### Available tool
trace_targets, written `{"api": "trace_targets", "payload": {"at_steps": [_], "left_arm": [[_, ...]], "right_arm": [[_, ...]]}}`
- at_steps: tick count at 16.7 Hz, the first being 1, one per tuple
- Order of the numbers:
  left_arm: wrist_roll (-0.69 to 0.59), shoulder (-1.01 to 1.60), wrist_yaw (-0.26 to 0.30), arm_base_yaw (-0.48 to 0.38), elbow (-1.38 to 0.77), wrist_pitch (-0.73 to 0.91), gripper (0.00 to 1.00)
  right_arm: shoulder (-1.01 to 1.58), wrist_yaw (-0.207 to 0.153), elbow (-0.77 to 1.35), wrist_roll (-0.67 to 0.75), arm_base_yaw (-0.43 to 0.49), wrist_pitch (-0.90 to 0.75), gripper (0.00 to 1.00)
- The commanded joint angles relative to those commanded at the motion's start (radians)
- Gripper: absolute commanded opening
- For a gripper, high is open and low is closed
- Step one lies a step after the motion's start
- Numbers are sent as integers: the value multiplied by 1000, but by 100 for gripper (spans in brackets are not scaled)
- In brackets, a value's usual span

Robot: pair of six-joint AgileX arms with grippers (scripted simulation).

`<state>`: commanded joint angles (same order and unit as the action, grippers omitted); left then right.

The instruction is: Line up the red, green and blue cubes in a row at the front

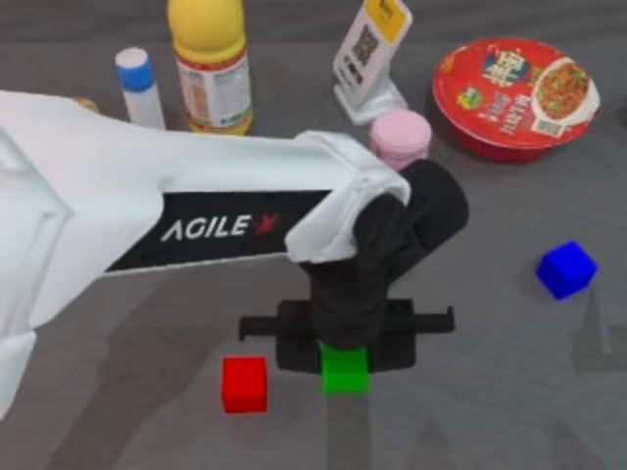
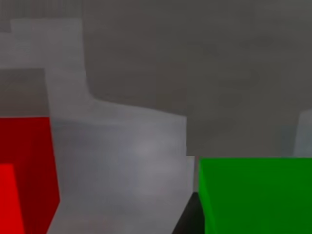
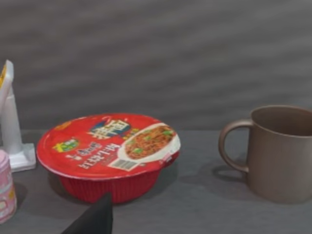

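Top view shows my left gripper (image 1: 345,364) low over the front middle of the table (image 1: 490,411), its dark body covering part of the green cube (image 1: 345,372); I cannot tell whether its fingers are apart or pressed on that cube. My left arm reaches in from the table's left, and its white shell carries the word AGILE in white on a black band.

I count three cubes, one of each colour. The red cube (image 1: 244,383) sits just left of the green one with a gap between them, both near the front edge. The blue cube (image 1: 566,269) lies well apart, toward the right side and farther back. My left wrist view shows the red cube (image 2: 27,170) and the green cube (image 2: 256,195) close up with bare table between.

Along the back stand one pink cup (image 1: 400,137), one red instant-noodle bowl (image 1: 516,95) whose lid bears writing I cannot read, one white sign (image 1: 368,54) with a QR code, one yellow bottle (image 1: 210,64) and one white bottle with a blue cap (image 1: 139,86).

My right wrist view adds one brown mug (image 3: 275,151) beside the noodle bowl (image 3: 109,156); a dark tip of my right gripper is visible there.
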<state>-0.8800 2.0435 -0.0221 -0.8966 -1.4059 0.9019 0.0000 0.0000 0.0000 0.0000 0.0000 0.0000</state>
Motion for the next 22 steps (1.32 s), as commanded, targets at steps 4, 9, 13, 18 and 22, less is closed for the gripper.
{"api": "trace_targets", "payload": {"at_steps": [4,9,13,18,22], "left_arm": [[-2,22,-1,1,36,-48,0],[-2,22,-1,1,36,-48,23],[-2,22,-1,1,36,-48,53],[-2,22,-1,1,36,-48,90],[-2,22,-1,1,36,-48,100]], "right_arm": [[0,0,0,0,0,0,100],[0,0,0,0,0,0,100],[0,0,0,0,0,0,100],[0,0,0,0,0,0,100],[0,0,0,0,0,0,100]]}}
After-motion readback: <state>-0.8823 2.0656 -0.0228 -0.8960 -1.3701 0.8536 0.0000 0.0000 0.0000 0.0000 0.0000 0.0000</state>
